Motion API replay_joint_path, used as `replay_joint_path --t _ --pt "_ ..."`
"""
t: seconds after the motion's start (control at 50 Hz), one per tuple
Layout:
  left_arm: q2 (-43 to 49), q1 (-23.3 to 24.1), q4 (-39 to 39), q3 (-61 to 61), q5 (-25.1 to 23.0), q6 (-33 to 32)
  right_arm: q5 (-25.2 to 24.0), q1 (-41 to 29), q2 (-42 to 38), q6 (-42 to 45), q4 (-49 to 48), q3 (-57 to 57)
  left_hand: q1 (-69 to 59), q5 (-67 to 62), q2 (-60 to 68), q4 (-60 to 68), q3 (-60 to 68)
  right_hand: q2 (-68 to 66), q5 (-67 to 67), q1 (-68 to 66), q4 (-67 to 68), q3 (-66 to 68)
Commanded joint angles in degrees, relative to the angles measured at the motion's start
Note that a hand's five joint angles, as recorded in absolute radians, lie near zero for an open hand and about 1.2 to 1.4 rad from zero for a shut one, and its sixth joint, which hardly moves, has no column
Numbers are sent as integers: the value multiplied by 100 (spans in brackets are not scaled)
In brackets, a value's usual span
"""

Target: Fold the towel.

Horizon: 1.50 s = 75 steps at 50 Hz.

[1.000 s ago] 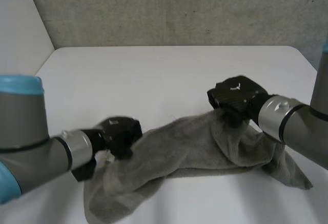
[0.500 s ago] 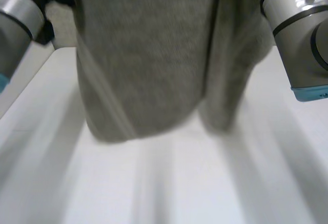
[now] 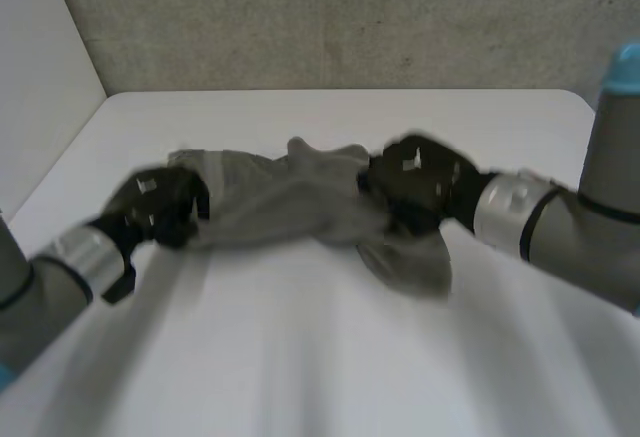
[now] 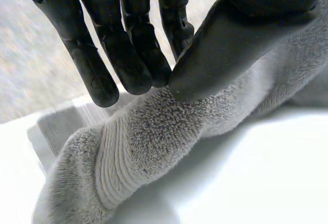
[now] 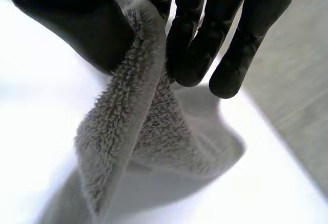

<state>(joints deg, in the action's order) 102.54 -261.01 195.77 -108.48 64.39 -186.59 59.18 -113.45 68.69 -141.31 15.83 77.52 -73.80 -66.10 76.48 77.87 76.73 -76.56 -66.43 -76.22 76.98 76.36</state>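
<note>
**Head view: towel swung out and coming down stretched between my hands**

A second ago the towel (image 3: 290,192) lay bunched near my edge of the table (image 3: 320,357). Half a second ago I had it hoisted high, hanging like a curtain. Now it is down again, farther out towards the middle of the table and drawn into a long band. I judge this was the shake-out that opens the cloth before any fold. It is only partly done, because the middle is still bunched and ridged rather than flat.

My left hand (image 3: 155,207) pinches its end of the towel; in the left wrist view the thumb presses the pile against the fingers. My right hand (image 3: 415,182) pinches the other end, and in the right wrist view a thick edge is caught between thumb and fingers.

The long axis of the towel runs side to side across the table, from one hand to the other, roughly parallel to the far edge. A loose flap (image 3: 410,262) trails from under my right hand towards me. It will need spreading before I can make a clean fold.
</note>
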Motion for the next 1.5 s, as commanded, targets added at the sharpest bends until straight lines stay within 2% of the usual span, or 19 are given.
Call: replay_joint_path --t 0.02,0.04,0.06,0.08,0.12,0.18,0.54,0.64,0.66,0.68,0.7,0.72,0.9,1.06,1.08,1.12,1.16,1.36,1.5 --pt "152 -152 462 -577 -137 -792 243 -2 57 393 -36 632 996 1226 -1264 -1402 -1288 -344 -357 -378 302 364" --pt "153 -152 462 -577 -137 -792 287 -11 66 324 -123 745 1010 1240 -1277 -1416 -1302 -344 -357 -378 302 364" --pt "187 -152 497 -560 -129 -792 322 -19 74 236 -220 851 1976 2206 -2243 -2382 -2268 -344 -357 -378 302 364" --pt "188 -152 497 -560 -129 -792 322 -19 74 235 -221 852 1985 2215 -2253 -2392 -2278 -344 -357 -378 302 364" --pt "249 -161 532 -516 -129 -792 445 -89 127 8 -439 1018 3207 3437 -3475 -3614 -3500 -344 -357 -378 302 364" --pt "363 -144 559 -446 -129 -800 603 -107 223 -177 -580 1185 3750 3980 -4018 -4157 -4043 -344 -357 -378 302 364" --pt "987 -64 568 -209 -164 -897 999 -72 250 -345 -1257 1652 4138 4368 -4406 -4545 -4431 -344 -357 -378 302 364" --pt "1119 -91 576 -111 -146 -906 1026 -63 250 -660 -1293 1652 3869 4099 -4137 -4276 -4162 -344 -357 -378 302 364" --pt "1146 -91 576 -77 -137 -932 1026 -55 250 -801 -1293 1661 2887 3117 -3155 -3293 -3179 -344 -357 -378 302 364" --pt "1172 -100 576 -59 -146 -976 1026 -55 250 -802 -1293 1661 912 1142 -1180 -1318 -1204 -344 -357 -378 302 364" --pt "1172 -100 576 -59 -146 -976 1017 -37 250 -950 -1302 1661 892 1122 -1160 -1299 -1185 -300 -313 -334 258 320" --pt "1190 -91 585 -50 -137 -1037 1008 -37 250 -1091 -1302 1678 -507 -277 239 100 214 -199 -212 -234 158 219" --pt "1172 -100 576 -94 -129 -1319 1017 -63 215 -1268 -1311 1766 -620 -390 352 213 327 508 495 474 -549 -488" --pt "1163 -170 585 -68 -120 -1328 1096 -20 215 -1346 -1381 1775 -620 -390 352 213 327 3949 3936 3915 -3991 -3929" --pt "1146 -231 594 -68 -102 -1328 1096 -19 215 -1347 -1381 1775 -620 -390 352 213 327 3956 3943 3922 -3998 -3936" --pt "1128 -310 620 -68 -67 -1319 1105 -11 215 -1426 -1346 1749 -620 -390 352 213 327 5146 5133 5112 -5187 -5126" --pt "1111 -416 664 -68 3 -1319 1105 -11 215 -1452 -1320 1731 -620 -390 352 213 327 5451 5438 5416 -5492 -5430" --pt "1023 -820 796 -41 443 -1240 1113 60 171 -1628 -1126 1625 -620 -390 352 213 327 5370 5356 5335 -5411 -5349" --pt "1014 -882 796 -59 451 -1231 1061 297 -48 -2453 -1082 1485 -620 -390 352 213 327 4495 4482 4461 -4536 -4475"
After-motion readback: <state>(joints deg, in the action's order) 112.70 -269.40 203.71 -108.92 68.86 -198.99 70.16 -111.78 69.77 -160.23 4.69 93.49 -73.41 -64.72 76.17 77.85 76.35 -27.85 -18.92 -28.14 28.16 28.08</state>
